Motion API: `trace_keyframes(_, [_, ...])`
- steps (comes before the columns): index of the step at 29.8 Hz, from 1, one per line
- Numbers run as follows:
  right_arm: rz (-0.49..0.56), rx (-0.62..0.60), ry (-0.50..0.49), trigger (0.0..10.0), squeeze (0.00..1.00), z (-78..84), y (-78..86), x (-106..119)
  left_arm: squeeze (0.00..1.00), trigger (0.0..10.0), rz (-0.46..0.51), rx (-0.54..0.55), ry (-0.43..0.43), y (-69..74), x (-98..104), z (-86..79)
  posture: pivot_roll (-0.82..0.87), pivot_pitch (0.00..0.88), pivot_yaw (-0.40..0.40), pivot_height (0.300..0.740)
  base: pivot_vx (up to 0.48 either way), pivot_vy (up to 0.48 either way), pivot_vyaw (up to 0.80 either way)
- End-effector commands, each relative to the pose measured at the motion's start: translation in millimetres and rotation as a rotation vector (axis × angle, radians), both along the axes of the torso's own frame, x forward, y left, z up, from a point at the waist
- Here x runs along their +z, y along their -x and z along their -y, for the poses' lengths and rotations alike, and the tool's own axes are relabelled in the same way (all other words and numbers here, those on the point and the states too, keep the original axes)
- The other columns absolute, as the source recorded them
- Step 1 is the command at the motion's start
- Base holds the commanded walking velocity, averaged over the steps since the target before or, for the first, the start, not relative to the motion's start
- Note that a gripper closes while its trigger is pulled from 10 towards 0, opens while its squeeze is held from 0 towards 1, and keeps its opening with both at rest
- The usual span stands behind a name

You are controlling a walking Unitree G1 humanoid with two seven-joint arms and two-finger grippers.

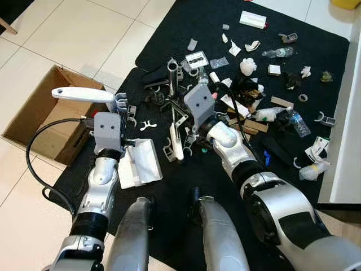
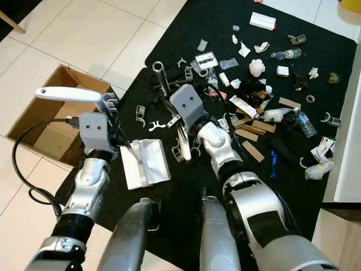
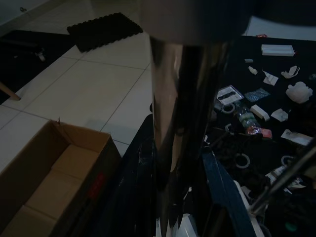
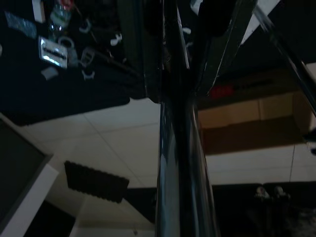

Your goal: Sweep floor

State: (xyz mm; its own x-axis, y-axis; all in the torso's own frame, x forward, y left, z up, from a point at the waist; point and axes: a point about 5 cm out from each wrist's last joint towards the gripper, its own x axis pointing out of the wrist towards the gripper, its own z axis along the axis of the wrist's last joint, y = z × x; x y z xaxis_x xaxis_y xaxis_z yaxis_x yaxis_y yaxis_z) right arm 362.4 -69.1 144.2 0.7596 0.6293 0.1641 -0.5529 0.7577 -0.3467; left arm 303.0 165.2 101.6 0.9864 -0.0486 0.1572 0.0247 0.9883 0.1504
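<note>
Left end effector (image 1: 120, 105) grips the metal pole of a white dustpan (image 1: 139, 162), whose pan rests on the black mat (image 1: 186, 34) just below and to the right of the wrist; the pan's white handle (image 1: 79, 94) sticks out to the left above the fingers. Right end effector (image 1: 181, 121) is clamped on the silver broom pole (image 1: 172, 79), which runs up the middle of the rt wrist view; the broom's white head (image 1: 177, 142) sits on the mat just beside the dustpan, btwn the two arms. Litter lies beyond and to the right of the right end effector: white clips (image 1: 148, 125), a small clear bottle (image 1: 278, 52), a white box (image 1: 252, 20), crumpled paper (image 1: 247, 66), wood strips (image 1: 248, 127), a blue scrap (image 1: 267, 159). An open cardboard box (image 1: 42, 113) stands on the pale tiled floor (image 1: 67, 34) left of the left end effector, touching the mat's edge. A black cable (image 1: 42, 169) loops off the left arm.
</note>
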Motion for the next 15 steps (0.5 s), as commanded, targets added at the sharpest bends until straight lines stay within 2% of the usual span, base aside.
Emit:
trace_keyframes(1, [0.023,0.003,-0.029,10.0,0.00,-1.4,1.3,2,0.00,10.0,-0.047,0.003,-0.007,6.9,-10,-0.6,0.21,0.418,-0.022,0.740,0.000,0.000,0.00])
trace_keyframes(5, [0.034,-0.028,-0.048,10.0,0.00,2.4,-2.1,8,0.00,10.0,-0.049,0.000,-0.006,7.7,-10,1.0,0.22,0.422,-0.017,0.740,0.000,0.000,0.00])
trace_keyframes(10, [-0.019,-0.075,-0.040,10.0,0.00,9.9,-1.5,-4,0.00,10.0,-0.048,-0.014,-0.008,8.8,-7,2.8,0.24,0.435,0.002,0.740,0.000,0.000,0.00])
trace_keyframes(15, [-0.054,-0.024,-0.039,10.0,0.00,3.8,3.0,-11,0.00,10.0,-0.052,-0.010,-0.012,9.4,-5,0.6,0.23,0.439,0.001,0.740,0.000,0.000,0.00])
